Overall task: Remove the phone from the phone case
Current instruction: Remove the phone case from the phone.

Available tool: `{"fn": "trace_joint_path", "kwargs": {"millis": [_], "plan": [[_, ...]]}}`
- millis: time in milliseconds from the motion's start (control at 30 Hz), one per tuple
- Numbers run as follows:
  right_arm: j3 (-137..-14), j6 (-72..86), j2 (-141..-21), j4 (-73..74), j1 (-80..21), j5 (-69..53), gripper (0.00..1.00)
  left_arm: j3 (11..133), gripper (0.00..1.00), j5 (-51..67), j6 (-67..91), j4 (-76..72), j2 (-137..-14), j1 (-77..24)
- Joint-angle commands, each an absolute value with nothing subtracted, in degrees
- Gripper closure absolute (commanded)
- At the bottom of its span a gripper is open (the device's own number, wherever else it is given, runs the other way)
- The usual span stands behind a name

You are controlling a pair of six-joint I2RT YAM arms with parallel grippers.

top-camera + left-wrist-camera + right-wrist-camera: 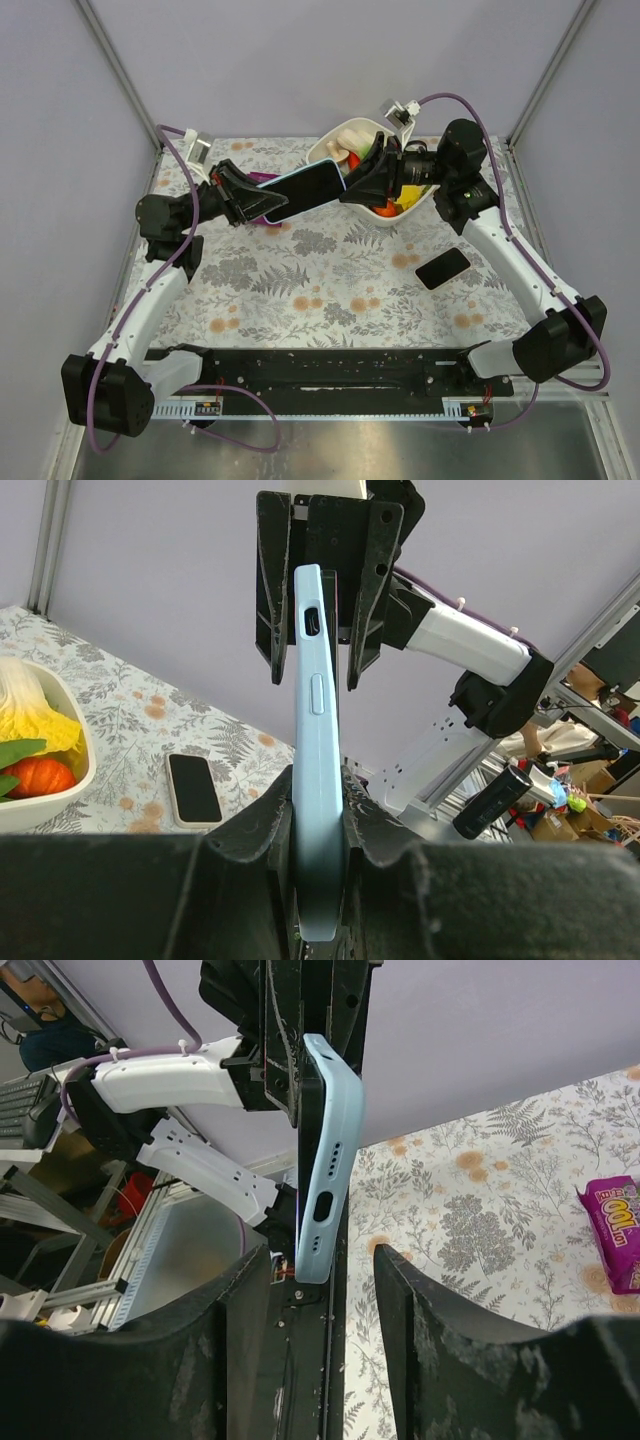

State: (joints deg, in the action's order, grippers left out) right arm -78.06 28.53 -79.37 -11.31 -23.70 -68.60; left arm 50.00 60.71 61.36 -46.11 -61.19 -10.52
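The left hand (248, 200) clamps the blue phone case (305, 188) above the surface (300, 275). The right hand (358, 187) straddles its other end, jaws half-wide, not yet gripping.

Both arms are the same build. The left arm (150, 300) and right arm (520, 258) have white shells on the long links, rounded black housings at the joints and a chunky black base block (105, 392). A purple cable (452, 96) loops along each arm. The left claw (262, 203) and right claw (347, 187) are matte black and wedge-shaped, and the fingers (440, 1360) have a rough, grainy surface. There's a small white bracket (400, 108) by each wrist, probably the camera mount.
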Motion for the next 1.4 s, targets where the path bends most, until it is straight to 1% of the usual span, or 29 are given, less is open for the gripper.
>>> {"fn": "trace_joint_path", "kwargs": {"millis": [0,167,233,300,400,433,533,567,600,633,733,867,967,1100,1200,1267,1367], "plan": [[-78.3,31.3,-79.5,-16.6,-24.4,-69.5,0.49,49.5,1.00,57.4,62.1,-52.2,-59.2,-10.8],[-78.0,31.7,-79.6,-17.5,-24.6,-70.0,0.70,49.2,1.00,57.3,62.8,-53.1,-58.9,-10.8],[-77.5,32.3,-79.5,-18.5,-24.6,-70.2,0.81,48.9,1.00,57.0,63.8,-54.0,-59.1,-10.7],[-77.3,32.4,-79.4,-18.8,-24.6,-70.5,0.87,48.4,1.00,56.5,65.2,-55.5,-59.2,-10.8],[-76.8,33.0,-78.9,-19.9,-24.6,-70.8,0.89,47.9,1.00,55.6,67.3,-58.1,-59.2,-10.8],[-76.6,33.3,-78.8,-20.2,-24.6,-71.2,0.88,47.6,1.00,55.2,67.9,-58.9,-59.3,-10.7],[-76.5,34.1,-78.9,-20.8,-24.6,-71.3,0.76,47.3,1.00,54.8,68.7,-60.3,-59.4,-10.8],[-76.4,34.2,-79.0,-20.7,-24.6,-71.3,0.74,47.1,1.00,54.8,68.9,-60.5,-59.4,-10.7],[-76.5,34.2,-79.0,-20.6,-24.5,-71.1,0.69,47.1,1.00,54.6,69.0,-60.6,-59.4,-10.7],[-76.5,34.3,-79.1,-20.6,-24.6,-71.2,0.67,47.1,1.00,54.6,69.0,-60.7,-59.5,-10.7],[-76.2,34.3,-79.1,-20.2,-24.6,-71.1,0.64,47.1,1.00,54.6,69.1,-60.9,-59.3,-10.7],[-76.0,34.4,-79.1,-20.3,-24.6,-70.8,0.64,47.0,1.00,54.7,69.0,-60.8,-59.2,-10.7],[-76.3,34.5,-79.1,-20.4,-24.6,-70.5,0.69,47.0,1.00,54.8,69.0,-60.6,-59.2,-10.7],[-76.7,35.5,-79.3,-21.9,-24.6,-70.9,0.84,46.6,1.00,54.9,68.7,-60.3,-59.2,-10.7],[-76.1,38.7,-79.4,-26.7,-24.6,-71.7,0.92,45.6,1.00,54.8,69.0,-60.1,-59.2,-10.7],[-75.6,42.6,-79.7,-32.1,-24.6,-72.6,0.94,44.8,1.00,54.6,70.3,-61.4,-59.3,-10.7],[-74.8,53.0,-81.6,-46.9,-24.6,-75.0,0.97,43.9,1.00,54.8,73.1,-65.0,-59.5,-11.0]]}}
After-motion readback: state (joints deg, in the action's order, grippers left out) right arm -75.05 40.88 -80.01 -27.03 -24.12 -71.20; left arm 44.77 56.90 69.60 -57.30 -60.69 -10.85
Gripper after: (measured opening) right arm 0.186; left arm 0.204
